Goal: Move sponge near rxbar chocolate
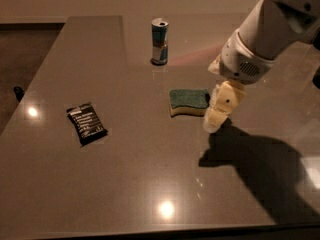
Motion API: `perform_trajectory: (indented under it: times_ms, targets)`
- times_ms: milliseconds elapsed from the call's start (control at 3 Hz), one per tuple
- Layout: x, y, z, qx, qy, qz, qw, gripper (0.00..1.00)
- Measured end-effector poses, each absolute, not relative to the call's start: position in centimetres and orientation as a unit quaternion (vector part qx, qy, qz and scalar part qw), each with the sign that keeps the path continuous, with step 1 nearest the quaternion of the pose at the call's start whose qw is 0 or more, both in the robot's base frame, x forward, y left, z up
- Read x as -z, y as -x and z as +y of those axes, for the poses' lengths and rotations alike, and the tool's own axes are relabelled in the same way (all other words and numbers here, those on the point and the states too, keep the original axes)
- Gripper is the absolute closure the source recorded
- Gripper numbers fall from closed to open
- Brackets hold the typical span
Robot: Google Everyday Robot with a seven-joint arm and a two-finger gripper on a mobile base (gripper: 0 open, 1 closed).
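Observation:
The sponge lies flat near the middle of the table, green scrub side up over its pale yellow body. The rxbar chocolate, a flat black wrapper with white print, lies to the left of it, well apart. My gripper hangs from the white arm on the right, just beside the sponge's right end and slightly above the tabletop. Nothing is seen held in it.
A blue-and-silver drink can stands upright behind the sponge. The grey table drops off at the left edge to a dark floor. My arm casts a large shadow on the right front of the table.

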State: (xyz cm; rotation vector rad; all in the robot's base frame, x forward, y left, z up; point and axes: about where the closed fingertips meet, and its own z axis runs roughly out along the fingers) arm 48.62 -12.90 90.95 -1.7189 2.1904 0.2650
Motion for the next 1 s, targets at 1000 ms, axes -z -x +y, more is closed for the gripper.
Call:
perform_trajectory:
  times_ms: [1000]
  targets:
    - [-86.3,-52.6,-9.0,-0.107,0.611,0.771,0.146,0.17]
